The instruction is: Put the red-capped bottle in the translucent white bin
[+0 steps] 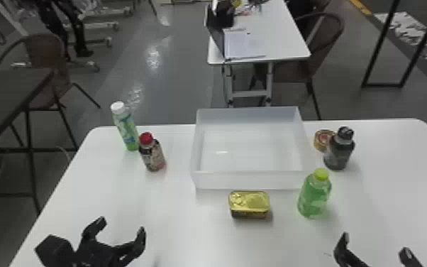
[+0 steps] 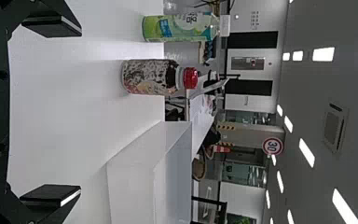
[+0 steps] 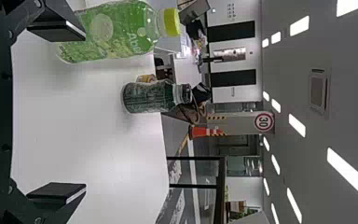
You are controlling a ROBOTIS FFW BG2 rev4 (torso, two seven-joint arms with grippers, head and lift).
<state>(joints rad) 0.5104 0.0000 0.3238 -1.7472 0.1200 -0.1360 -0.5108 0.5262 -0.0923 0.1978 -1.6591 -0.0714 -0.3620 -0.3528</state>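
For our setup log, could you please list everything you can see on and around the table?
Red-capped bottle: 1, dark with patterned label, left of bin
Bin: 1, translucent white, table's far middle
White-capped bottle: 1, green, far left corner
Yellow-capped bottle: 1, green, near bin's front right corner
Black-capped bottle: 1, dark, right of bin
Round can: 1, gold, between bin and dark bottle
Rectangular can: 1, gold, before bin
Table: 1, white, under these
Desk: 1, white, behind
Dark table: 1, left background
Chairs: at least 2, brown, background
Left gripper: 1, black, near left
Right gripper: 1, black, near right
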